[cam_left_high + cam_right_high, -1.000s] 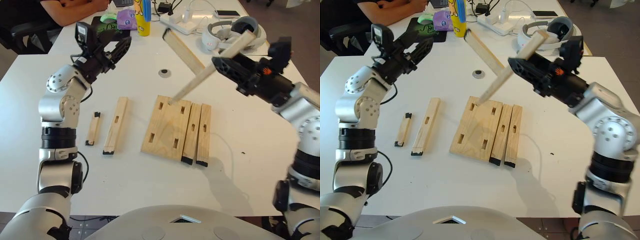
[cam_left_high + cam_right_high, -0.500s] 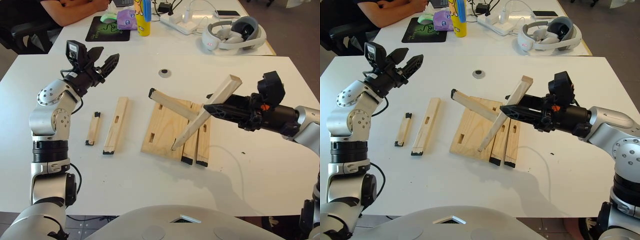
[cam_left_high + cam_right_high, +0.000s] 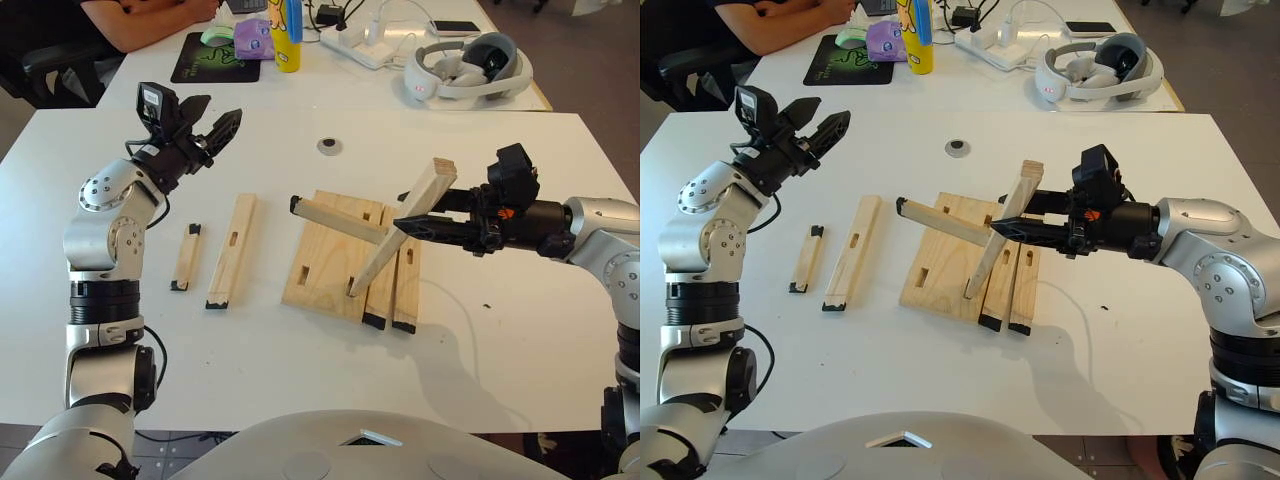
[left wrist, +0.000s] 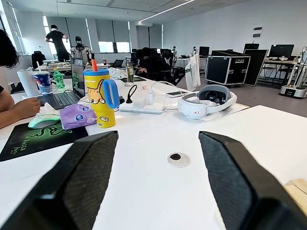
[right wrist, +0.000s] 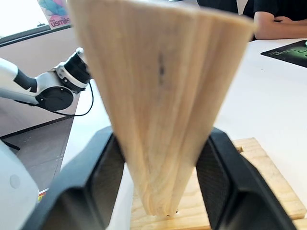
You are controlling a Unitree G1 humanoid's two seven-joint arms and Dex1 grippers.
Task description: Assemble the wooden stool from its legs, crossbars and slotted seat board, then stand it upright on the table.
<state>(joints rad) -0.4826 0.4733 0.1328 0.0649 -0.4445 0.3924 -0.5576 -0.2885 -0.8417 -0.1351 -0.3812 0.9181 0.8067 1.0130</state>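
- The slotted seat board (image 3: 325, 262) lies flat just below the right gripper (image 3: 410, 213).
- A leg (image 3: 385, 255) is clamped between that gripper's fingers, tilted, with its lower end on the board.
- The left gripper (image 3: 210, 116) hangs wide open, holding nothing; a loose crossbar (image 3: 231, 250) lies below it.

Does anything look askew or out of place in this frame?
Yes. The leg in the right hand leans steeply, not upright, with its lower end on the seat board. A crossbar juts sideways from it over the board. The left hand hangs open and empty.
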